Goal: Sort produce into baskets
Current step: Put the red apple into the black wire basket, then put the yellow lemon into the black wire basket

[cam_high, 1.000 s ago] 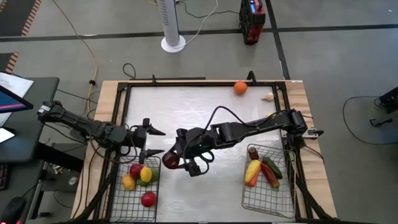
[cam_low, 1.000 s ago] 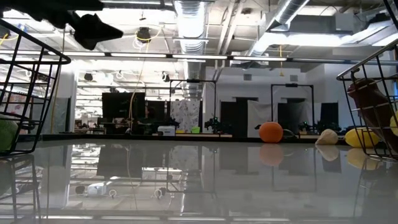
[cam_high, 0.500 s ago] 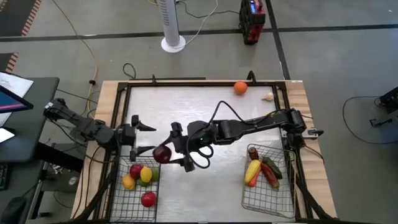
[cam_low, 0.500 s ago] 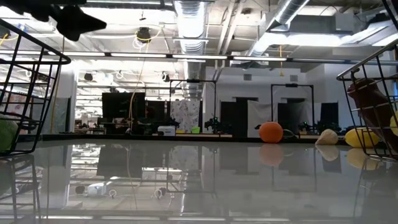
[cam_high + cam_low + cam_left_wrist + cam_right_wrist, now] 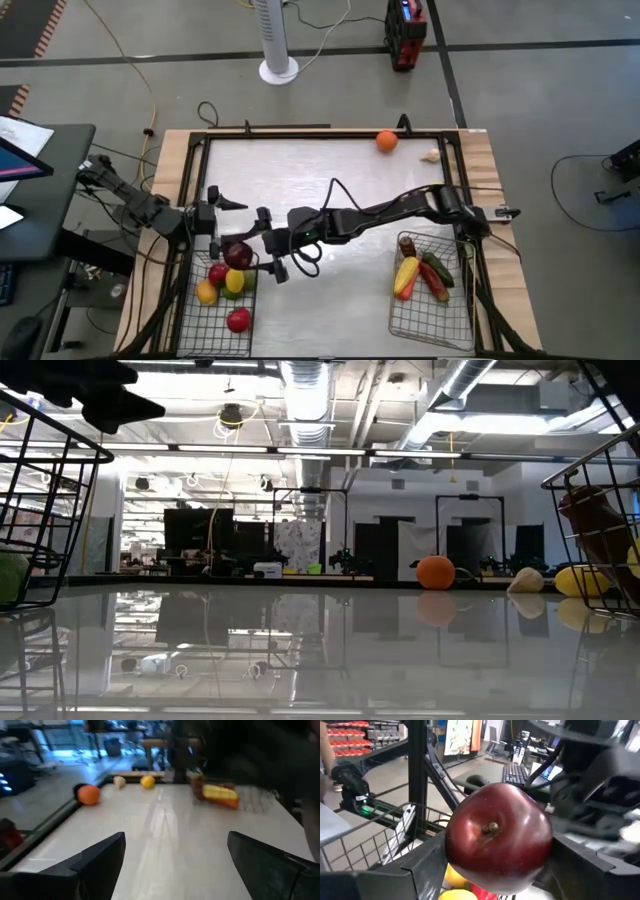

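My right gripper [image 5: 240,253] reaches across the table and is shut on a dark red apple [image 5: 497,837], held above the far rim of the left wire basket [image 5: 190,315]. That basket holds several fruits: a red apple [image 5: 238,320], a lemon [image 5: 234,281] and others. My left gripper [image 5: 222,222] is open and empty, just beyond the basket's far left corner. The right basket [image 5: 400,322] holds corn [image 5: 406,275], a red pepper and a cucumber. An orange [image 5: 386,141] and garlic [image 5: 431,155] lie on the table near its far edge. My right gripper pinches the apple's two opposite sides [image 5: 451,845] between its two fingers [image 5: 427,867]. The fingers come level from the table's right side. The apple's stem end [image 5: 492,827] faces back toward the wrist. The apple is lifted clear, above the left basket's rim [image 5: 380,827].
A dark frame runs round the table [image 5: 330,190], whose bare middle lies between the two baskets. The left wrist view also shows a lemon [image 5: 147,781] by the far edge. A fan stand [image 5: 278,68] and a red box [image 5: 404,35] stand on the floor beyond.
My right gripper has carried the apple toward the table's left edge, from the bare middle to above the left basket's far rim, staying shut on it. My left gripper has drawn back a little toward the left edge and stays open.
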